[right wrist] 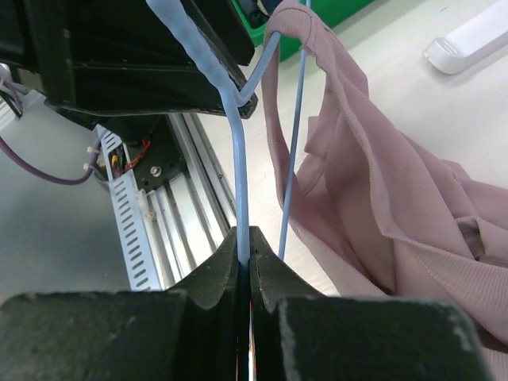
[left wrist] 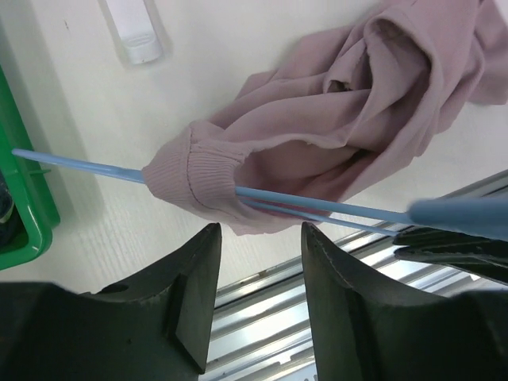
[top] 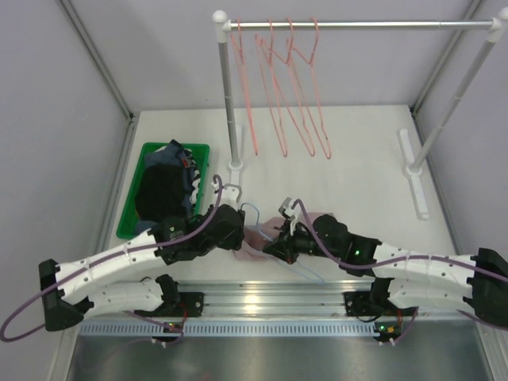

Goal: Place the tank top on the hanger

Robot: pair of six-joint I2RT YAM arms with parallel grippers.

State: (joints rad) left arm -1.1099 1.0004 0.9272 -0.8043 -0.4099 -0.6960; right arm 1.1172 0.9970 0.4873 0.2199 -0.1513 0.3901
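Tank top of dusty pink-mauve soft fabric: lies bunched at the near side of the white table, between the two grippers, with one ribbed band threaded onto the thin light-blue wire hanger and the bulk heaped just beside. Right gripper: pressed tight on the hanger's wire just below the twisted neck, keeping the frame raised above the table. Left gripper: spread wide, gripping nothing, hovering just short of the threaded band without touching. Likely trouble first: sliding back off, with a single band on the wire and a bare end poking out beyond it, given any tilt toward that side. Could also swivel in so narrow a pinch on thin round wire, and shed the loop that way. Risks, on closing the left fingers here, catching wire along with cloth and dragging the frame out of the right hold. May snag too, as a loose heap, on the ribbed aluminium rail right beneath at the table's near edge. Further left: green plastic bin of dark clothes, near the hanger's protruding end and in the way of any wide sweep leftward. Beyond: white foot of the clothes rack, near the heap. Farthest: salmon-pink wire hangers hung on that rack, well apart, no obstacle at present.
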